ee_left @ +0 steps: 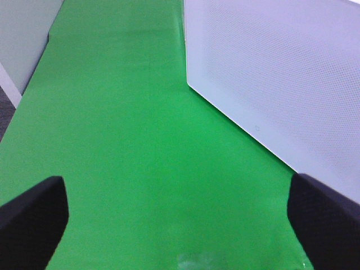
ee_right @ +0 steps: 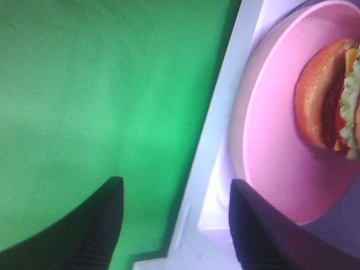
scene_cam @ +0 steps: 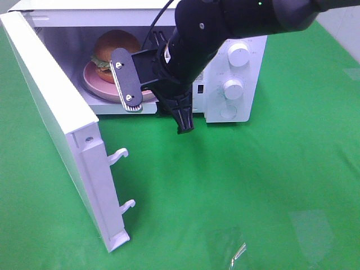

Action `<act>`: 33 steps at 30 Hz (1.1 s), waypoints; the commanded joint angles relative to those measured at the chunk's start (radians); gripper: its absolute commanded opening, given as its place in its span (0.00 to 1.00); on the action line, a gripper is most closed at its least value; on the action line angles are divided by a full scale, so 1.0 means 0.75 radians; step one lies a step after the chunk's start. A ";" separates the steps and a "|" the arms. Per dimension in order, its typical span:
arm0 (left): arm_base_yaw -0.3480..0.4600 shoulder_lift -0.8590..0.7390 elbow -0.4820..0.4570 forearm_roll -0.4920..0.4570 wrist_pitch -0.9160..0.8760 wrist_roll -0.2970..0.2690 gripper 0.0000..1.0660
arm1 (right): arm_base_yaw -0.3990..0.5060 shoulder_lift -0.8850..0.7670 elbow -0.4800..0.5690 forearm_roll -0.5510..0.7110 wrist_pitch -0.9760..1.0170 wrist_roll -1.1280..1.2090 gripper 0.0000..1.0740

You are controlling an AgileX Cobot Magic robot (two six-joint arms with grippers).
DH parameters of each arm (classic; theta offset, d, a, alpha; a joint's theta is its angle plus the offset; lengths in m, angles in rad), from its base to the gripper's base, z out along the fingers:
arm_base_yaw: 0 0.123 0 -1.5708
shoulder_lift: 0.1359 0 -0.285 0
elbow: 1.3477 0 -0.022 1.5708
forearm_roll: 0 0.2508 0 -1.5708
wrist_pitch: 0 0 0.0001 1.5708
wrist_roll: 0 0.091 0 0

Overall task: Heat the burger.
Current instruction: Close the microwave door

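Right wrist view puts the right gripper [ee_right: 174,225] at the mouth of the microwave [scene_cam: 247,34]. Its two dark fingers [ee_right: 95,225] stand partly apart with nothing between them but the oven's white sill and the green cloth [ee_right: 84,84]. One finger sits just beside the rim of the pink plate [ee_right: 270,140]; I can't tell whether it touches.

On that plate, inside the cavity, sits the burger [ee_right: 326,95], upright in the high view, with lettuce frilling out under the bun. The door [scene_cam: 50,95] hangs wide open.

To my eye the burger is light and soft. It is a loose stack, and a pinch on the bun would likely squash it or slide the layers askew. If it needs shifting, the plate's rim looks the better hold: it is stiff, though smooth and probably slippery, so the grip should go well over the lip.

Off to the side, the left gripper [ee_left: 177,236] is spread wide and empty above the cloth, near a white perforated panel [ee_left: 281,73], probably the door's outer face.
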 commanded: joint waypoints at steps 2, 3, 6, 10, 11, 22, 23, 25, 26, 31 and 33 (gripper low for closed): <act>-0.001 -0.023 0.005 -0.004 -0.017 -0.004 0.92 | 0.001 -0.103 0.121 -0.001 -0.053 0.123 0.54; -0.001 -0.023 0.005 -0.004 -0.017 -0.004 0.92 | 0.001 -0.103 0.121 -0.001 -0.053 0.123 0.54; -0.001 -0.023 0.005 -0.004 -0.017 -0.004 0.92 | -0.001 -0.191 0.213 -0.001 -0.052 0.247 0.54; -0.001 -0.023 0.005 -0.004 -0.017 -0.004 0.92 | -0.003 -0.273 0.281 -0.001 -0.052 0.397 0.54; -0.001 -0.023 0.005 -0.004 -0.017 -0.004 0.92 | -0.003 -0.295 0.300 -0.001 -0.052 0.439 0.54; -0.001 -0.023 0.005 -0.004 -0.017 -0.004 0.92 | -0.023 -0.516 0.443 0.009 -0.023 0.917 0.54; -0.001 -0.023 0.005 -0.004 -0.017 -0.004 0.92 | -0.044 -0.560 0.460 0.027 -0.001 0.996 0.54; -0.001 -0.023 0.005 -0.004 -0.017 -0.004 0.92 | -0.076 -0.601 0.473 0.059 0.039 1.065 0.54; -0.001 -0.023 0.005 -0.004 -0.017 -0.004 0.92 | -0.076 -0.601 0.473 0.059 0.039 1.065 0.54; -0.001 -0.023 0.005 -0.004 -0.017 -0.004 0.92 | -0.199 -0.711 0.472 0.153 0.217 1.245 0.54; -0.001 -0.023 0.005 -0.004 -0.017 -0.004 0.92 | -0.255 -0.751 0.472 0.181 0.272 1.291 0.54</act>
